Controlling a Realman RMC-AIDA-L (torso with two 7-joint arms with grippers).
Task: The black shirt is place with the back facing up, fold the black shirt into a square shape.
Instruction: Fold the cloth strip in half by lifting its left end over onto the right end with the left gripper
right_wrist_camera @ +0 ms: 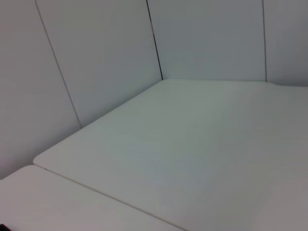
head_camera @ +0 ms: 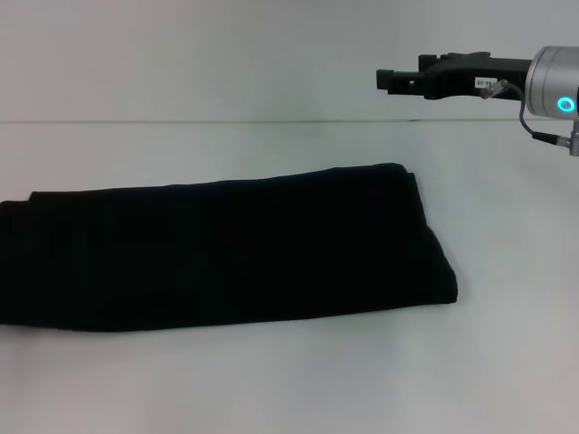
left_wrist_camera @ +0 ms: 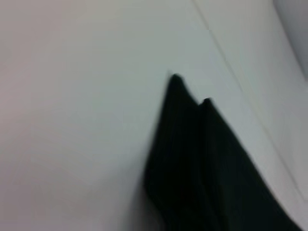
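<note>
Black shirt (head_camera: 226, 253) folded into a long band across white table (head_camera: 289, 380). Right gripper (head_camera: 387, 80) raised at one o'clock, finger state unclear.

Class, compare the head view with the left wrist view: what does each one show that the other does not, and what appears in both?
Only the head view shows the right gripper, raised at the far right above the table, away from the cloth, and most of the black shirt: a long folded band lying flat across the table. Only the left wrist view shows the shirt's end close up, with two stacked folded corners. Both show the black shirt and the white table.
</note>
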